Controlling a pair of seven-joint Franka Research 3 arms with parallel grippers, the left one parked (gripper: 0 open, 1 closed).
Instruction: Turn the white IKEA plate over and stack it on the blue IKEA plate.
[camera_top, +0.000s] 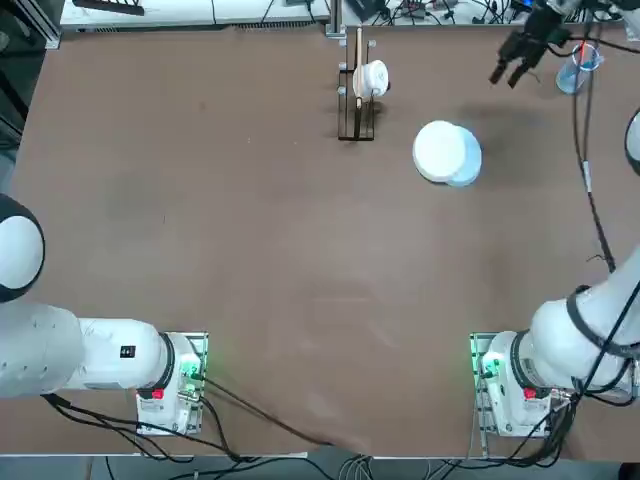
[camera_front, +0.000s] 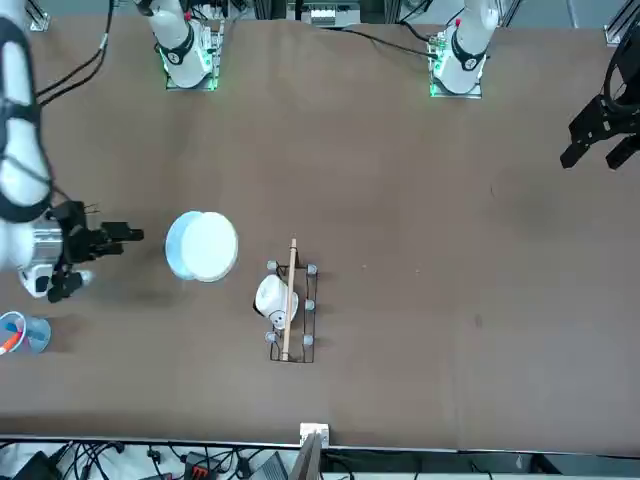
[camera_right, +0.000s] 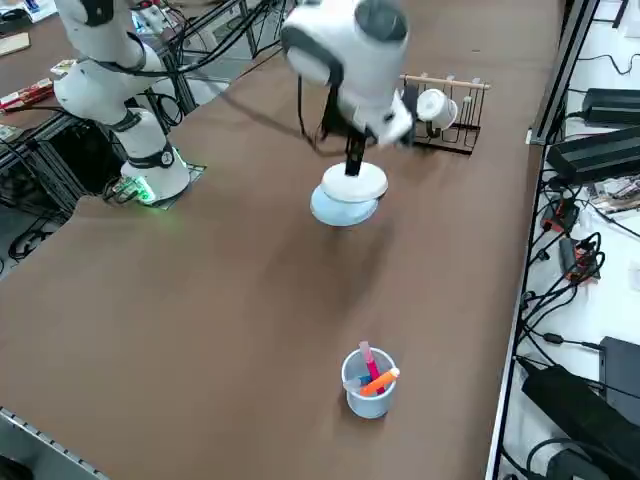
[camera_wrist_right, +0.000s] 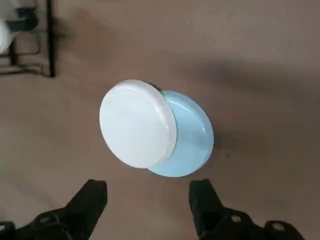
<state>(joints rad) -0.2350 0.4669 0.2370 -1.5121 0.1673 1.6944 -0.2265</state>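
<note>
Black two-finger right gripper (camera_wrist_right: 147, 200), jaws spread wide and empty, hangs above the brown table (camera_wrist_right: 260, 55). Just beyond its fingertips (camera_wrist_right: 95, 192), the round white plastic plate (camera_wrist_right: 136, 124) rests upside down, offset, partly covering the pale sky-blue plastic plate (camera_wrist_right: 192, 137).

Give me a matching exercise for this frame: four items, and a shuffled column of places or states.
1. white plate
2. blue plate
3. right gripper
4. clear cup

a. holds coloured markers
b. open, empty, off to the side of the plates
c. upside down, lying off-centre on top
d. underneath, partly covered

Pairs: 1-c, 2-d, 3-b, 4-a
</note>
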